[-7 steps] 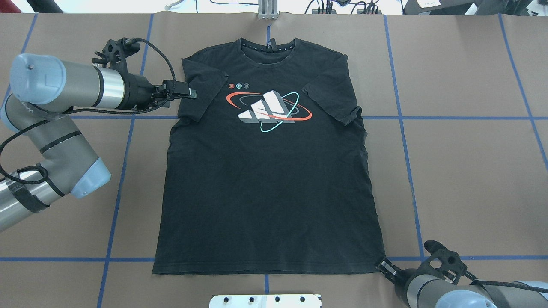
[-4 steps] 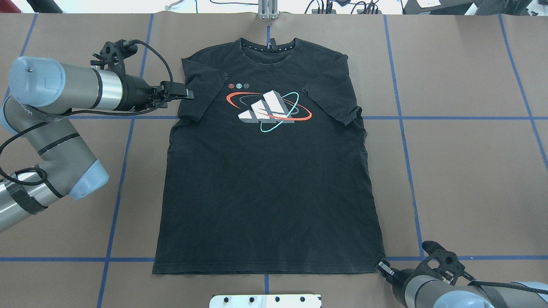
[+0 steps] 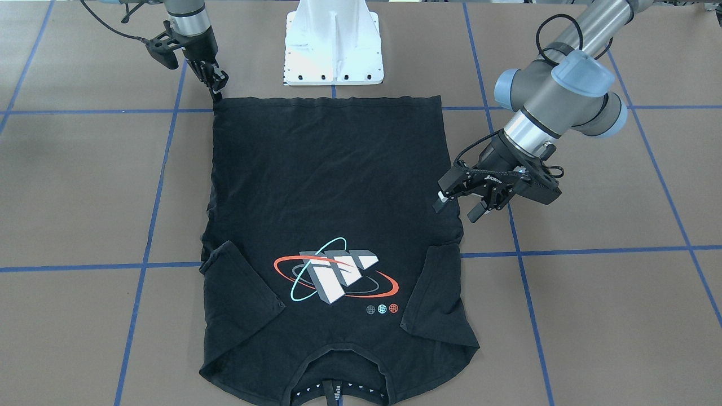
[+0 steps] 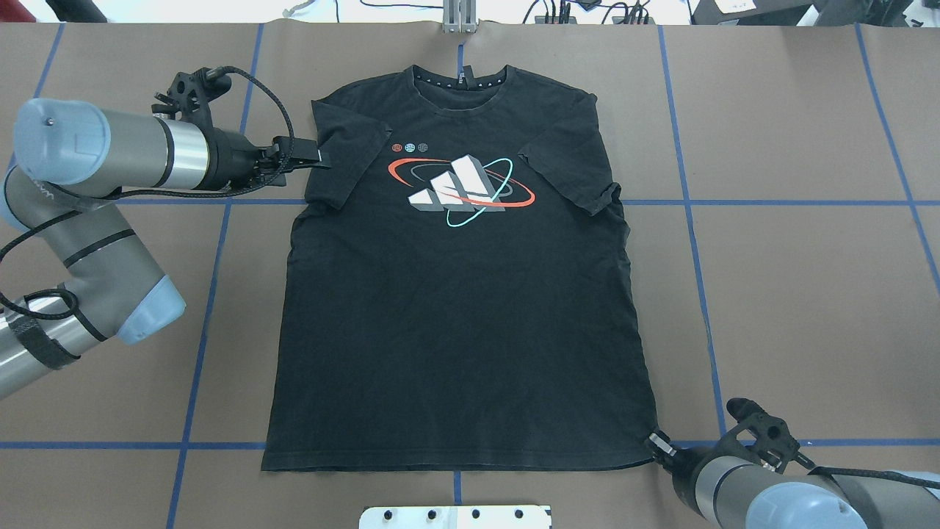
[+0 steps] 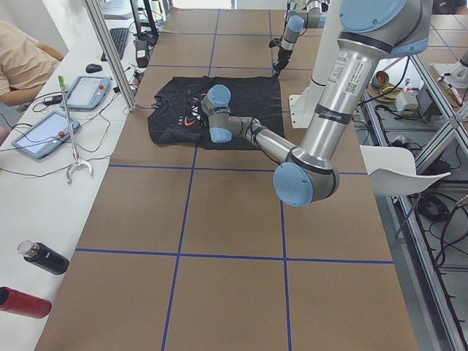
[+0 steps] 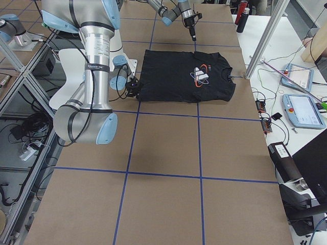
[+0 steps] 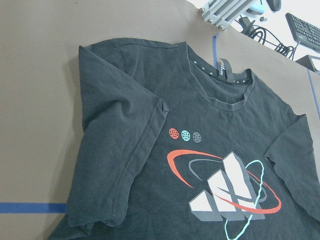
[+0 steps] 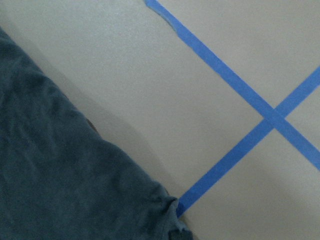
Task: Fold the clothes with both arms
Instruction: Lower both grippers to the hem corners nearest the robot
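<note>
**Shirt spread flat, an arm posted at each of two opposite corners**

The brown worktop point(image 4: 808, 294) carries the black T-shirt point(image 4: 455, 330) laid out face up. Its collar points away from the robot and its hem lies nearest the white base, a layout that suits a two-armed fold.

The left arm point(image 4: 110, 154) reaches in slanting steeply down from the T-shirt's left side. The right arm point(image 4: 734, 492) comes in low at the T-shirt's near right corner. The two sit diagonally across the cloth, probably so that each can take one end of an edge.

The left gripper point(image 3: 454, 212) has its fingers apart and holds nothing. It is just beside the sleeve point(image 4: 345, 158), which lies turned in over the body. This looks like an approach for a pinch.

The right gripper point(image 3: 219, 89) points at the hem corner point(image 8: 167, 210), which lies by a crossing of blue tape point(image 8: 235, 155). Whether its fingers are apart or together cannot be told.

The orbit logo point(image 4: 461, 185) sits uncovered on the T-shirt's chest, so only the sleeves look folded in yet.
</note>
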